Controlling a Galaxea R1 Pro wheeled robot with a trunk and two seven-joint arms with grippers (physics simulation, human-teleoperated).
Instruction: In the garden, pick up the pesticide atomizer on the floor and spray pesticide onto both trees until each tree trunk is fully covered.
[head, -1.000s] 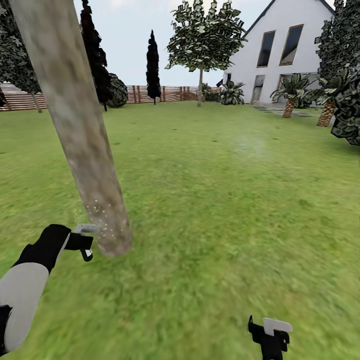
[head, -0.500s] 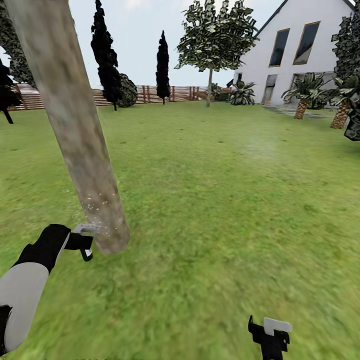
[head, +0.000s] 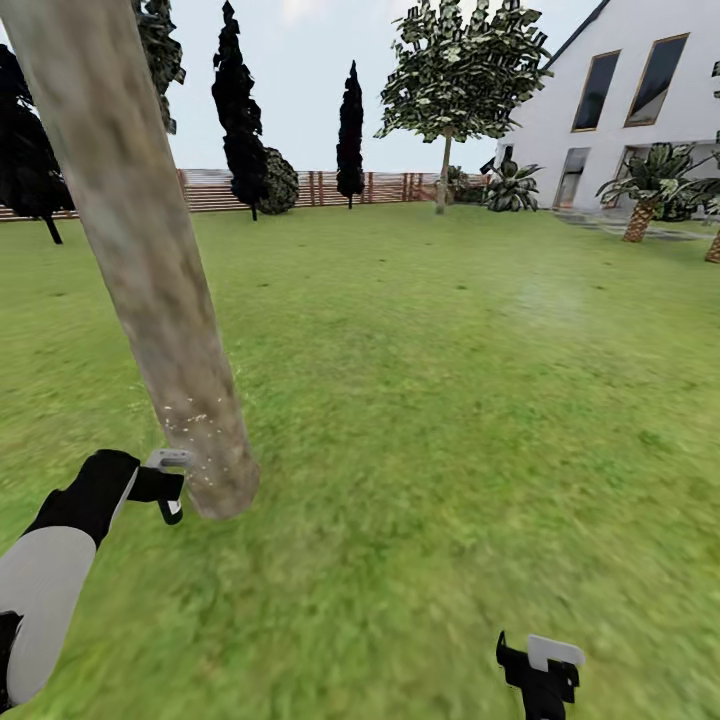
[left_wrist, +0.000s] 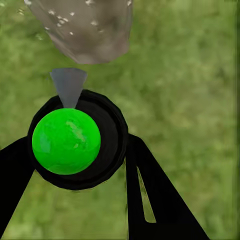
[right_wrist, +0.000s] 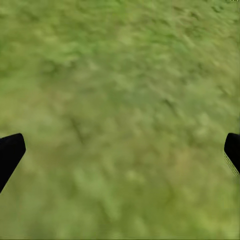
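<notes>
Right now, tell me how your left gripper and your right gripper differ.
The left gripper has its fingers closed around the pesticide atomizer; the right gripper has its fingers spread apart, holding nothing. The left gripper sits beside the tree trunk, whose base shows pale specks; the right gripper hangs over bare grass. Both have black fingers.

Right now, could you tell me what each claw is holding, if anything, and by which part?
The left claw grips the pesticide atomizer around its dark body, one finger on each side, nozzle toward the tree trunk. The right claw is open and holds nothing.
</notes>
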